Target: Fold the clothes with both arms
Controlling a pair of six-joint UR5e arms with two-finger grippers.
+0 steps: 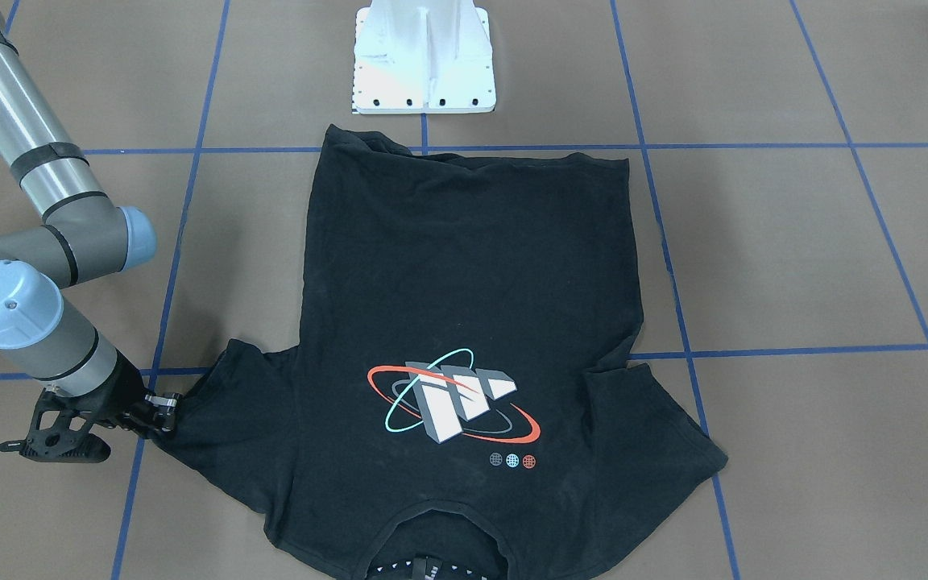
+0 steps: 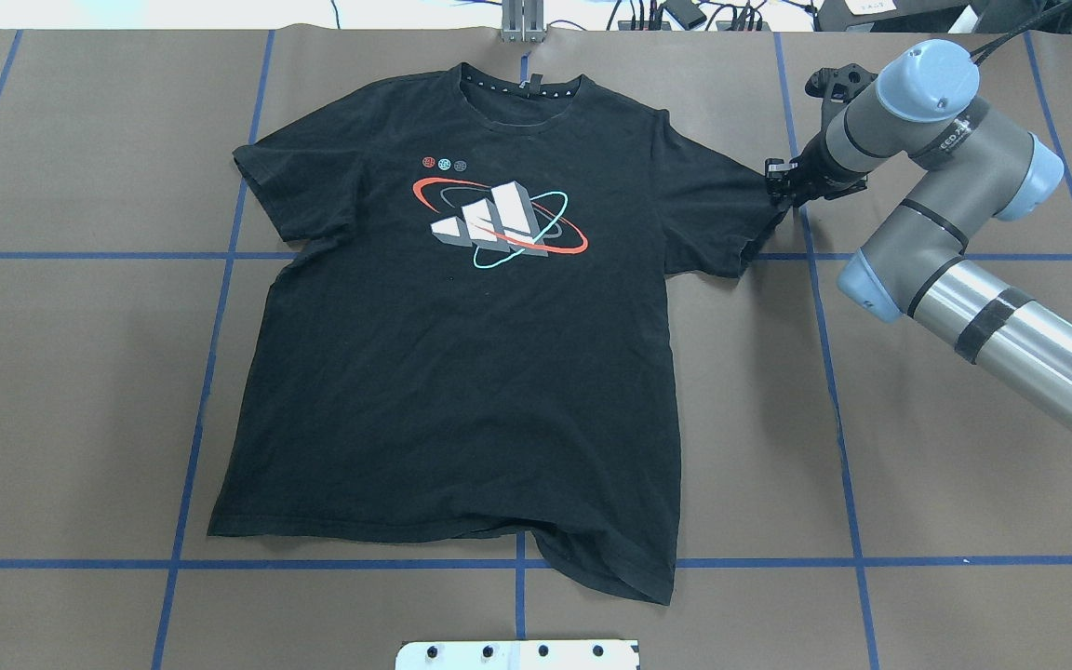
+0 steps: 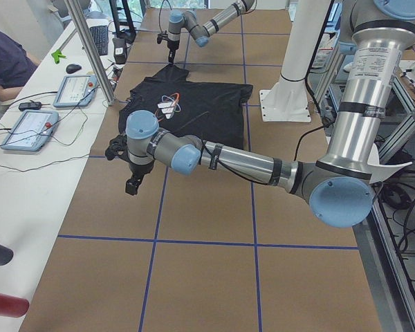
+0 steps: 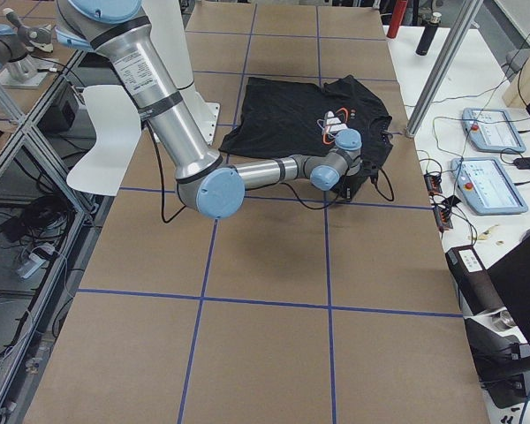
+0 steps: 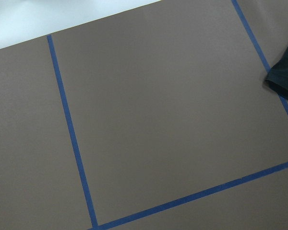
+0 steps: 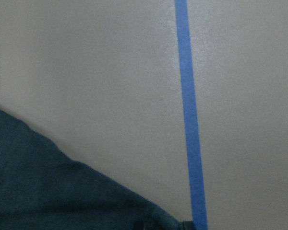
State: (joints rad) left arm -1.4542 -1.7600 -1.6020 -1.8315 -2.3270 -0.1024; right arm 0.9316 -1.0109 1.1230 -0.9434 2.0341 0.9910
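The black T-shirt (image 2: 462,372) lies flat and face up on the brown table, its logo (image 2: 499,223) showing and its collar on the far side from the robot. It also shows in the front view (image 1: 464,266). My right gripper (image 2: 778,182) is down at the outer hem of the sleeve (image 2: 722,205) on the robot's right, its fingertips touching the cloth edge (image 1: 164,415). I cannot tell whether the jaws are closed on it. My left gripper (image 3: 133,184) hangs above bare table well off the shirt; its state cannot be judged. The left wrist view catches only a shirt corner (image 5: 285,79).
The white pedestal base (image 1: 424,56) stands just behind the shirt's bottom hem. Blue tape lines (image 2: 834,372) grid the table. Beyond the far edge is a side table with tablets (image 3: 29,128) and a seated operator (image 3: 3,59).
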